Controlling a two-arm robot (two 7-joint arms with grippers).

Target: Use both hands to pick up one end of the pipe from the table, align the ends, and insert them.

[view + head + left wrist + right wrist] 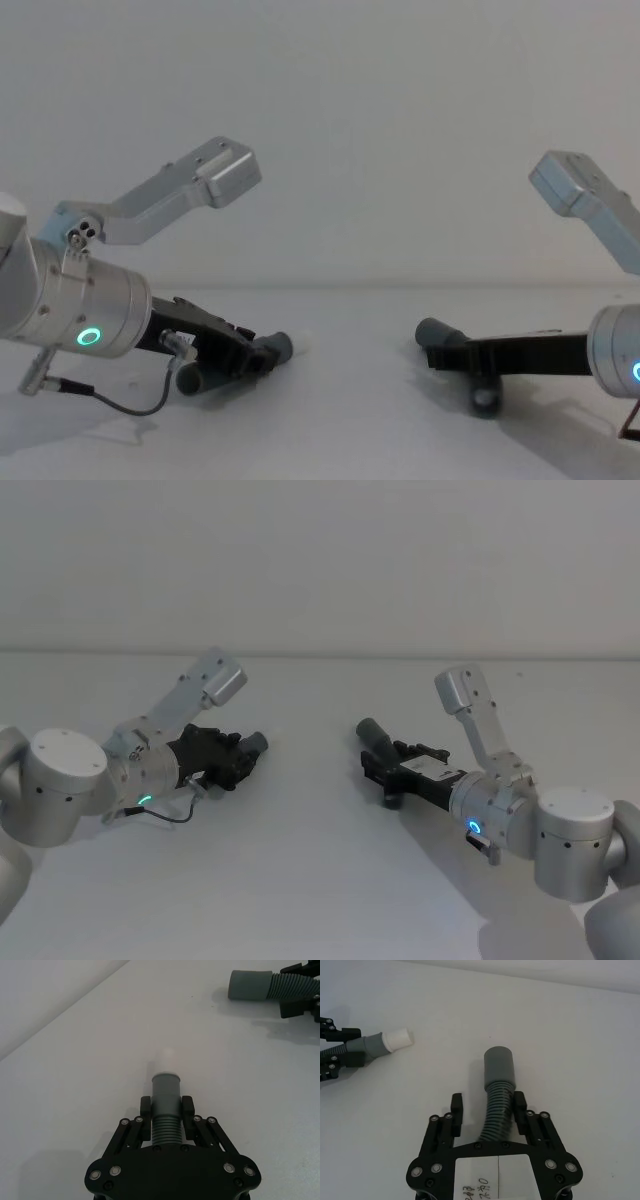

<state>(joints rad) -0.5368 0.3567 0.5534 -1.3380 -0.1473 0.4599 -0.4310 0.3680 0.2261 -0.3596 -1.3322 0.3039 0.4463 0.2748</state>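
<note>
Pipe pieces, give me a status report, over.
Left end effector shut on white-tipped piece. Right end effector open, straddling cuffed piece. Pieces apart, unjoined. Nothing between them.

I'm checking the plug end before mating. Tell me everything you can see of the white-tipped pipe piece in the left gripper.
The white-tipped pipe piece is a short, dark grey corrugated hose, plastic-looking, ending in a smooth grey collar with a narrow white tip beyond it. The jaws of the left gripper are shut on the rear of the collar, where it meets the ribs. It sits low over the white table, well apart from the cuffed piece.
</note>
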